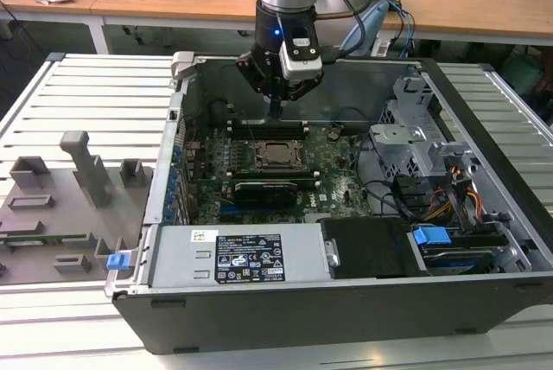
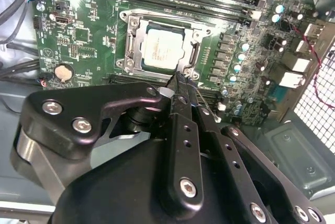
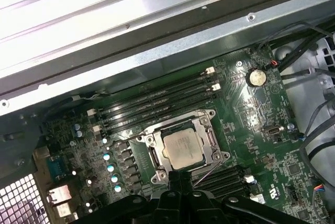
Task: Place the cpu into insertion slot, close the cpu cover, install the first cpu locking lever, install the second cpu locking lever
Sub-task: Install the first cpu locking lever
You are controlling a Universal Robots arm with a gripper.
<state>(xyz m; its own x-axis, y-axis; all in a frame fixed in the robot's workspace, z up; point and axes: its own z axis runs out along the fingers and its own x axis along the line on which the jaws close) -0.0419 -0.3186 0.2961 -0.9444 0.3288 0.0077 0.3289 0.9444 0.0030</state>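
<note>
The cpu [image 2: 161,48] lies flat in the insertion slot [image 2: 127,15] on the green board, its pale metal face showing through the window of the cpu cover [image 2: 137,51], which lies down over it. In the first wrist view the cpu [image 3: 183,148] sits just beyond my fingertips. My gripper [image 2: 180,80] hangs over the socket's edge with its black fingers pressed together, shut on nothing I can see. A thin wire lever [image 3: 210,167] runs along the socket side by the fingertips. In the exterior view the gripper [image 1: 275,113] points down a little behind the cpu [image 1: 278,152].
The board lies inside an open computer case [image 1: 164,180] with tall walls. Long black memory slots [image 3: 157,98] flank the socket. A drive cage [image 1: 415,141] and cable bundles [image 1: 415,201] fill the exterior view's right; a power supply [image 1: 233,258] lies in front.
</note>
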